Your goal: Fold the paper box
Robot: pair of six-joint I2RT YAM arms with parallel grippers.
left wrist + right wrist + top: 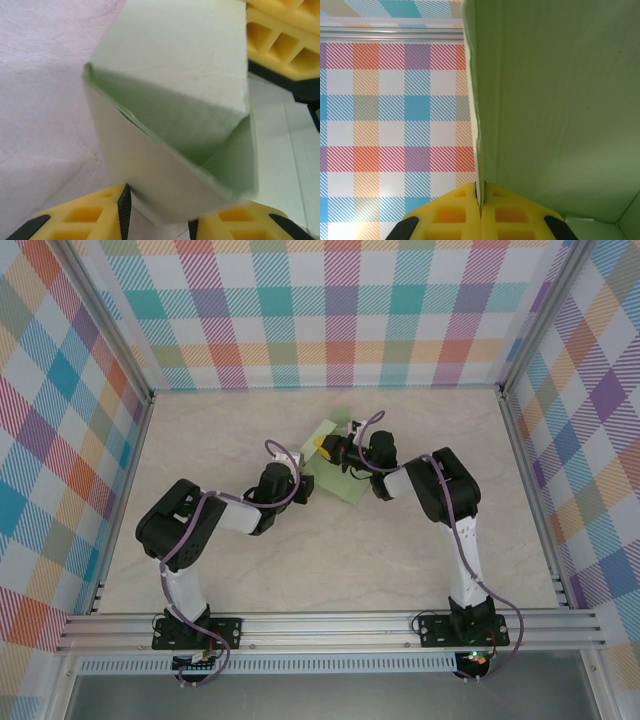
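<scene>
marble tabletop (350, 560); half-formed paper box (170, 75), open-ended, clamped by right claw (481, 197) only.

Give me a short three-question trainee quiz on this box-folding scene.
1. True or false: the right pincer stands wide open.
2. The paper box is: A pale green, B red, C blue.
3. Fill in: in the left wrist view, the left pincer, flanking the box's lower corner, is coloured ____.

Key: 1 false, it is shut on the card's edge; 2 A; 3 yellow.
</scene>
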